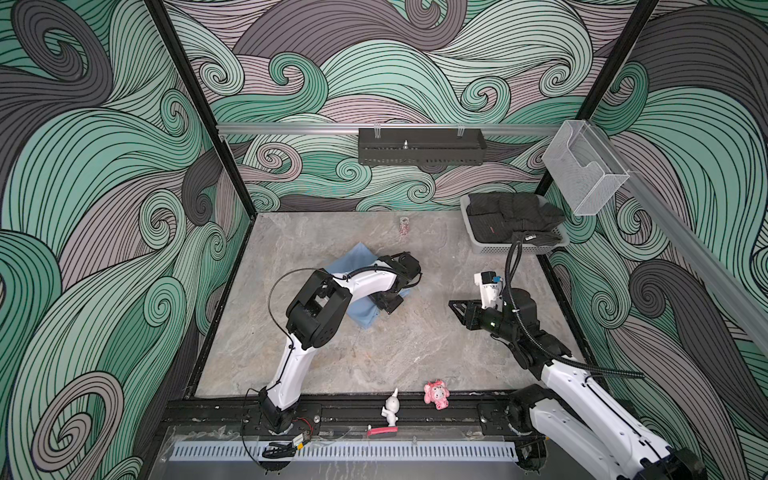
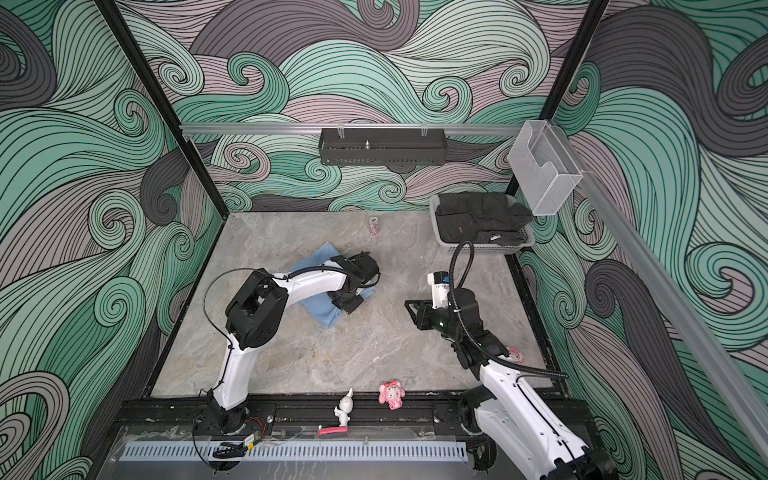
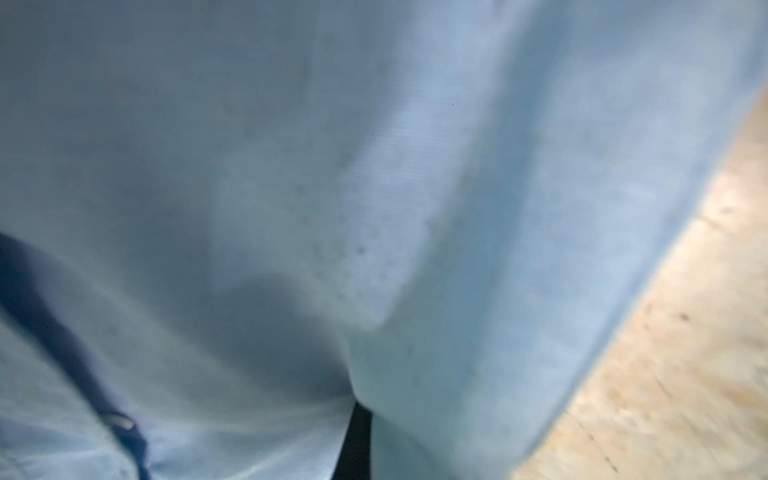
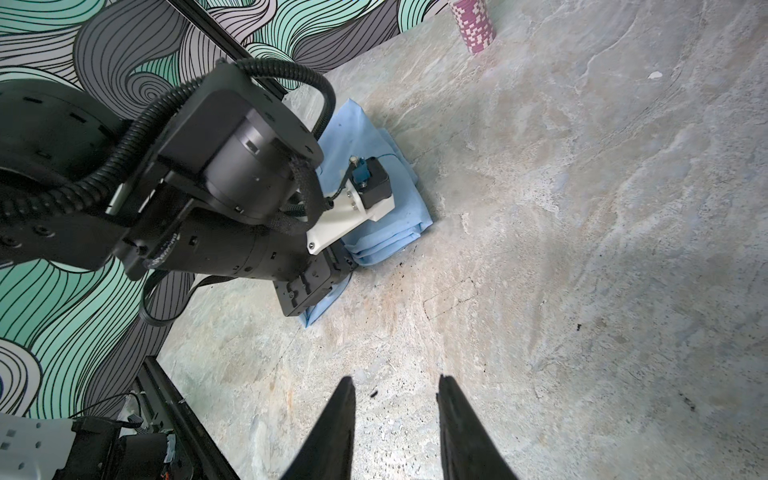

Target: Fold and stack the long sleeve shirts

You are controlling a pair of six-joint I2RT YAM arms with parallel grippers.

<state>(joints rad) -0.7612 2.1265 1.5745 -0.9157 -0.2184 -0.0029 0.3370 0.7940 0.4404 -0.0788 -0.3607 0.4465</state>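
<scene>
Looking down at a light-blue shirt (image 1: 358, 258), folded into a small thick bundle, with soft layers stacked up along one edge. Lying on the grey stone table (image 1: 374, 365), a little left of the middle, partly hidden under the left arm. Thin and smooth up close in the left wrist view, with tiny woven lines and a dark blue streak at one side, filling almost all of that picture. Pinched at the side nearer the right arm by the left gripper (image 4: 352, 262), shut tight on the cloth. Well off to the right, above the table and apart from the shirt, the right gripper (image 4: 395, 384), partly open with only table showing between its black fingers (image 4: 332, 432). Over in the far right corner, a grey basket (image 1: 494, 249) full of folded dark clothes (image 1: 511, 214). On those clothes, a small white tag (image 1: 530, 237) and a tiny red mark, both too small to read. Hanging on the side rail above the basket, a grey wire-mesh box (image 1: 590, 178). Hanging on the back rail, a long black tray (image 1: 419, 157) with a little silver thing inside. Standing near the back of the table, a short stack of pink and white chips (image 4: 473, 29).
</scene>
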